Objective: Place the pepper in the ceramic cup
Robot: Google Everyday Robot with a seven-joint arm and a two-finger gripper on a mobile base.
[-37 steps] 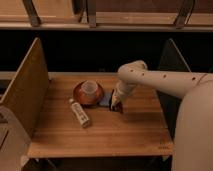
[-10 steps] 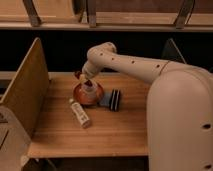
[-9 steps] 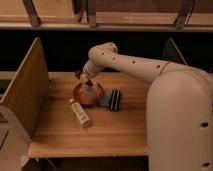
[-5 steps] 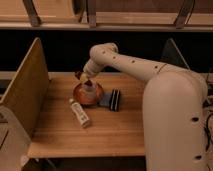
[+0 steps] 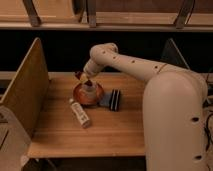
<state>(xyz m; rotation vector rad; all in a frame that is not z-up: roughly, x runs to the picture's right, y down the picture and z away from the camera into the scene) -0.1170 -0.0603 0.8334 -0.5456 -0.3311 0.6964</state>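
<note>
- Pale ceramic cup (image 5: 89, 88) was seen seated on the reddish-brown saucer (image 5: 80, 96), on the wooden worktop (image 5: 115, 130).
- Gripper (image 5: 83, 78) was positioned just above the cup's rim, presumably for a drop.
- Something dark red, likely the gripper's own fingers, was glimpsed at the jaws; their width could not be told.
- Cream bottle (image 5: 80, 113) and striped block (image 5: 115, 99) were left beside the saucer.

The ceramic cup (image 5: 89, 89), small, pale and round, is sitting upright on the counter (image 5: 115, 125); the claw (image 5: 85, 80) is hanging right above it; the pepper cannot be made out.
</note>
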